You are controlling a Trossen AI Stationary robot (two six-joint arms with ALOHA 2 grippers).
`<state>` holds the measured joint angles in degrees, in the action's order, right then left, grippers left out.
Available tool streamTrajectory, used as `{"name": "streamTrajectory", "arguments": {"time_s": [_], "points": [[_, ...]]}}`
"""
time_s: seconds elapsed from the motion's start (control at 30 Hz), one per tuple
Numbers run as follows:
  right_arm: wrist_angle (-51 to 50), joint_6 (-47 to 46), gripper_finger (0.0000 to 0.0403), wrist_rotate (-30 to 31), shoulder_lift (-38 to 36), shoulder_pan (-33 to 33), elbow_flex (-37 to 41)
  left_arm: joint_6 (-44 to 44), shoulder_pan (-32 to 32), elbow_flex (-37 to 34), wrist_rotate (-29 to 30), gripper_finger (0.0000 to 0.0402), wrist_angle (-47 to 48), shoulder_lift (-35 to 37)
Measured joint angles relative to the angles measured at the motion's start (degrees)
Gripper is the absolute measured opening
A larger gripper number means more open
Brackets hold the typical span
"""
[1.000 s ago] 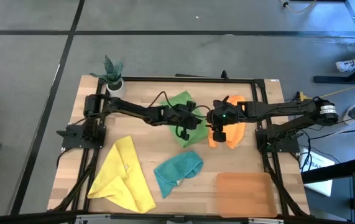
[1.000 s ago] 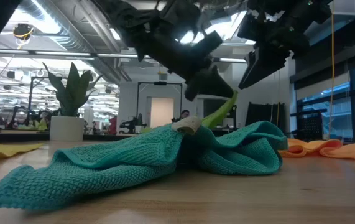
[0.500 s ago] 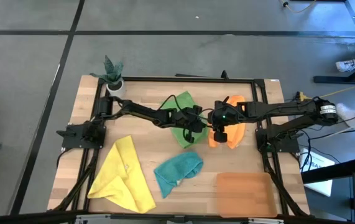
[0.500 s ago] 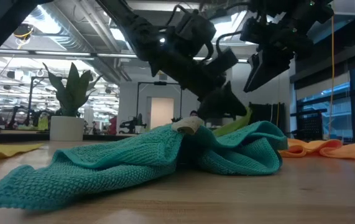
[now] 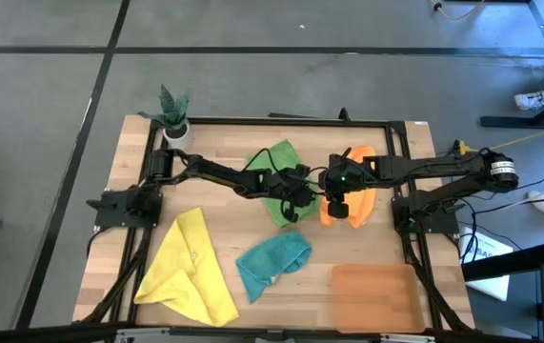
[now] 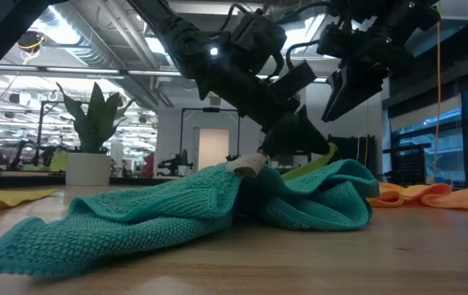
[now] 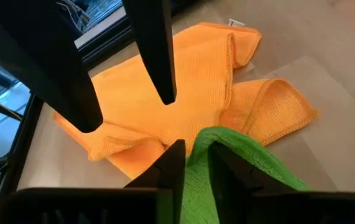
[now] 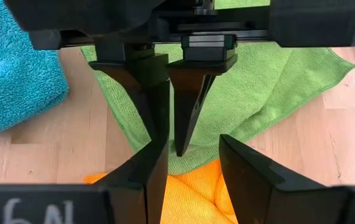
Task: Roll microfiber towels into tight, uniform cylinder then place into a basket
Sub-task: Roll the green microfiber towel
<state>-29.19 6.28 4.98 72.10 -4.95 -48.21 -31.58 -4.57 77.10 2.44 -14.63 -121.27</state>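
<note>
The green towel (image 5: 276, 170) lies crumpled at the table's middle, with my left gripper (image 5: 300, 193) low at its right-hand edge, starting to open around it. The orange towel (image 5: 364, 191) lies just right of it. My right gripper (image 5: 344, 207) hangs open over the orange towel's left part (image 8: 197, 182), clear of it. The teal towel (image 5: 272, 262) and the yellow towel (image 5: 191, 269) lie bunched nearer the front edge. The basket (image 5: 372, 297) sits at the front right. My left gripper (image 7: 196, 152) has a fold at the green towel's right-hand edge (image 7: 217, 138) between its two fingers, which stand only a little apart with the cloth filling the gap. The fingers slant down from the table's left. The fold sits low, and the rest of the towel lies slack on the table.
A white plant pot (image 5: 174, 127) stands at the far left corner. Bare wood shows between the teal towel and the basket and along the far edge. The two grippers are close together over the seam between the green and orange towels.
My left gripper has gone down and a little toward the table's right with the green towel's edge. That edge, which stood steeply up and taut from the table, now lies low beside the orange towel. The right gripper has kept still.
</note>
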Motion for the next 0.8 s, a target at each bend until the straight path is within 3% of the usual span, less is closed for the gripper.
{"name": "streamTrajectory", "arguments": {"time_s": [0.13, 0.43, 0.53, 0.67, 0.8], "points": [[0.0, 0.0, 0.0145, 0.0, 0.0, 0.0, 0.0, 0.6, 0.0, 0.0, 1.3, 0.0076, -0.1, 0.0], [0.0, 0.0, 0.0145, 0.1, 0.0, 0.0, 0.0, 4.4, 1.2, 0.0, 12.1, 0.0078, -0.1, 0.1], [0.0, 0.0, 0.0145, 0.1, 0.0, 0.0, 0.0, 4.5, 1.6, 0.0, 10.7, 0.0078, 0.0, 0.1], [-0.1, 0.0, 0.0145, 0.1, 0.0, 0.0, 0.0, 4.7, 1.5, 0.0, 3.2, 0.0078, 3.3, 0.2], [-0.1, 0.0, 0.0145, 0.0, 0.0, 0.0, 0.0, 6.0, 1.4, 0.0, 3.8, 0.0078, 6.0, 0.2]]}}
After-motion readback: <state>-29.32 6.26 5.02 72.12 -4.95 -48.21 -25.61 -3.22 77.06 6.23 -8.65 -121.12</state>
